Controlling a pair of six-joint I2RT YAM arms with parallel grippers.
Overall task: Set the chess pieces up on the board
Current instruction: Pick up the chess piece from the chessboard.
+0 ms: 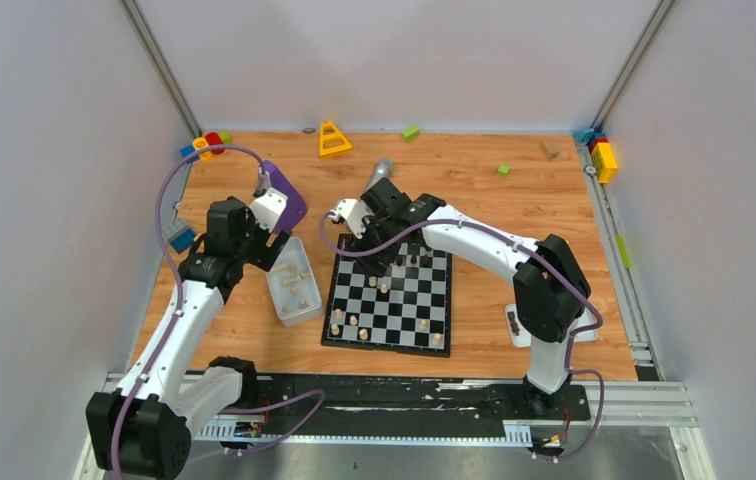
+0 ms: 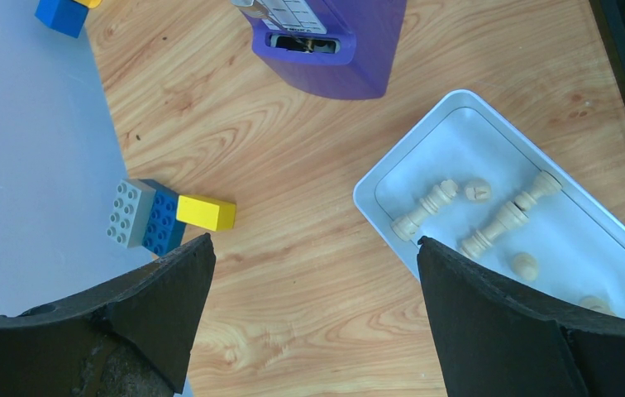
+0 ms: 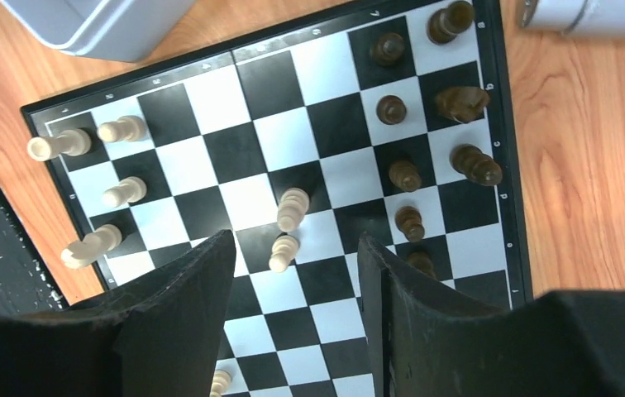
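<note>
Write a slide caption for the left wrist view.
Open left claw over the table, beside a tray of pale chess pieces.

**Grain, Gloss and Matt Black**

The tabletop (image 2: 293,165) is showing smooth wood grain with a soft sheen. The chessboard (image 3: 210,91) is gleaming glossy, its pale pieces (image 3: 292,208) looking like matt light wood and its dark pieces (image 3: 474,164) like varnished wood. The tray (image 2: 474,141) is looking like smooth plastic. The left gripper (image 2: 313,242) is showing rough, matt black fingers (image 2: 169,298).

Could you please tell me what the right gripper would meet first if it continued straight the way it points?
Most likely the small light pawn standing mid-board, framed between the open fingers of the right gripper; depth is unclear, so it might instead reach the chessboard square beside it.
</note>
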